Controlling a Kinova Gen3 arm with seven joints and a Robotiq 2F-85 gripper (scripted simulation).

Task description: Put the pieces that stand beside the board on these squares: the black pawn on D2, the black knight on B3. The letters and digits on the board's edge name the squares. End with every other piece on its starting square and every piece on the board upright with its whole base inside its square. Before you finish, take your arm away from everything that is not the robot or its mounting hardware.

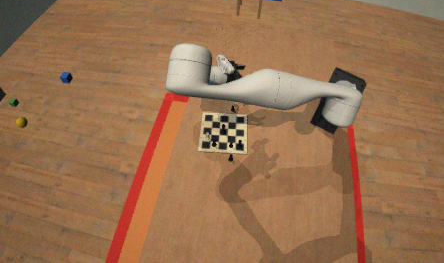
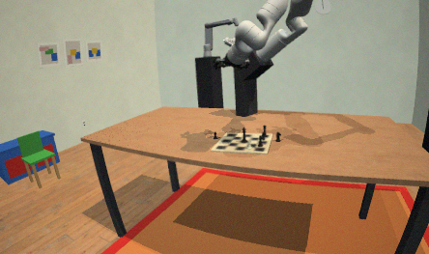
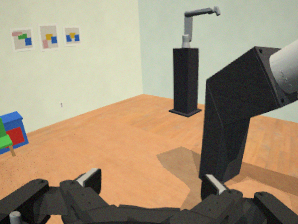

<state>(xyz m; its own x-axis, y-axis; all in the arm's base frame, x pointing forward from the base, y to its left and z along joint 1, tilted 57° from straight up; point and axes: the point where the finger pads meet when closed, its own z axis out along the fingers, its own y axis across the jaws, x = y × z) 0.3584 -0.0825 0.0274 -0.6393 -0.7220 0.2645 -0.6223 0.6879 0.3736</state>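
The chessboard (image 1: 226, 134) lies in the middle of the table and also shows in the exterior view (image 2: 243, 143). Several black pieces and one pale piece stand on it. One small black piece (image 1: 233, 108) stands just off the board's far edge, and another (image 1: 230, 158) just off its near edge. They are too small to tell pawn from knight. They also show left (image 2: 215, 135) and right (image 2: 278, 136) of the board. My gripper (image 1: 232, 65) (image 2: 226, 61) is open and empty, high above the table behind the board. The wrist view shows only its spread fingers and the room.
My black base (image 1: 340, 100) stands at the table's right. Two black pedestals (image 2: 246, 89) (image 2: 210, 82) stand behind the table. A blue cube (image 1: 66, 77), a green cube (image 1: 13, 102) and a yellow ball (image 1: 21, 122) lie on the floor. A green chair (image 2: 36, 155) stands at the left.
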